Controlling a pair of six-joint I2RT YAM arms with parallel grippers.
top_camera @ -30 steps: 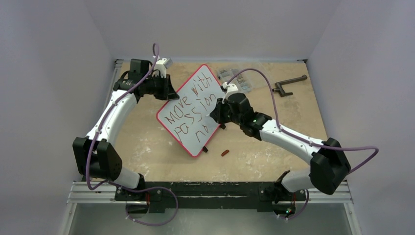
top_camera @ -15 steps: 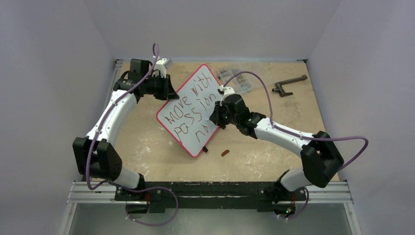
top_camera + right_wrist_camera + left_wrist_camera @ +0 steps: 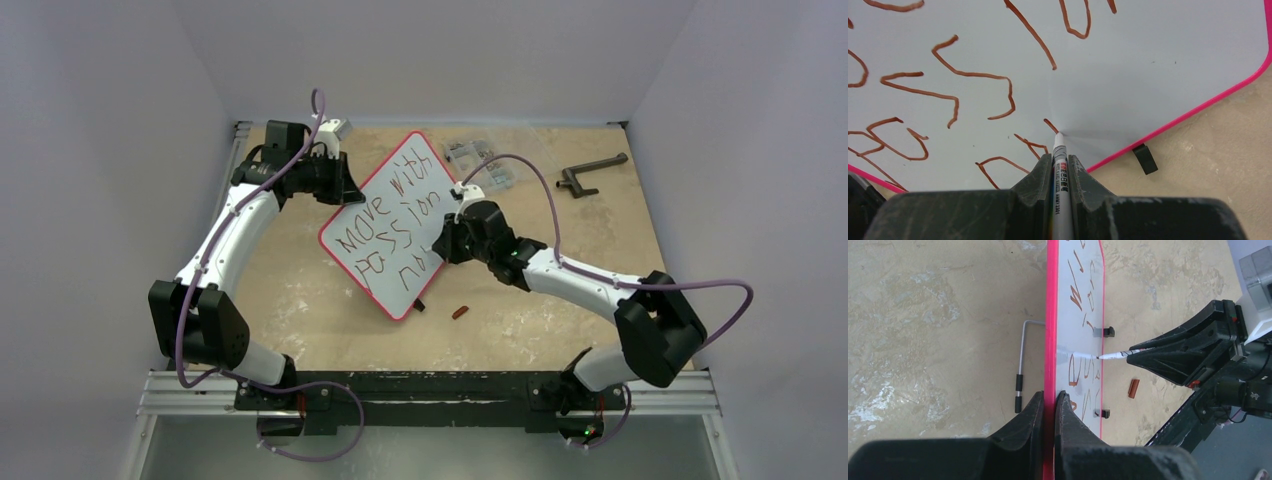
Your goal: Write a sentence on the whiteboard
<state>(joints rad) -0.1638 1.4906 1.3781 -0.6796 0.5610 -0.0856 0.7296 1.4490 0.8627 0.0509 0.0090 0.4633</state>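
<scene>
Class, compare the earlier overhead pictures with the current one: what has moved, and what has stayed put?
The right arm pulled its elbow inward and the right jaws carried the marker slightly nearward across the whiteboard. The left jaws stay clamped on the rim; the whiteboard looks unchanged, but the sentence has gained a new stroke.

The large white rectangular whiteboard [image 3: 395,225] has a smooth, glossy face and a shiny pink-red plastic rim. The sentence [image 3: 983,75] on it is dull reddish-brown ink. The slim white plastic marker [image 3: 1058,145] touching the whiteboard is glossy, with a printed label. The left gripper [image 3: 1049,397] on the whiteboard's rim and the right gripper [image 3: 1058,162] are matt black plastic, finely grained and scuffed. Behind the whiteboard, a thin grey wire stand [image 3: 1021,350] looks like satin metal with black rubbery sleeves. Under the whiteboard, the tan desk [image 3: 300,300] is matt, mottled and worn pale in patches.
</scene>
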